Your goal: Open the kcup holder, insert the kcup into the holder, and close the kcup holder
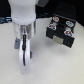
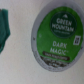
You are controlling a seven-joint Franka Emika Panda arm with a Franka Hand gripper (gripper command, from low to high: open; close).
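looks down from above and off the arm, over table [image 1: 10,70] and kcup holder [image 1: 59,31]. sits on the wrist, facing straight down, very close above the kcup [image 2: 55,34]. no clearly shared part.

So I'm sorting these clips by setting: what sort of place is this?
Probably a lab tabletop staged as a coffee station. A robot arm hangs over a plain white table, beside a black kcup holder stocked with pods, and a Green Mountain kcup lies below the wrist camera.

Black kcup holder [image 1: 59,31] beside end effector [image 1: 23,54]
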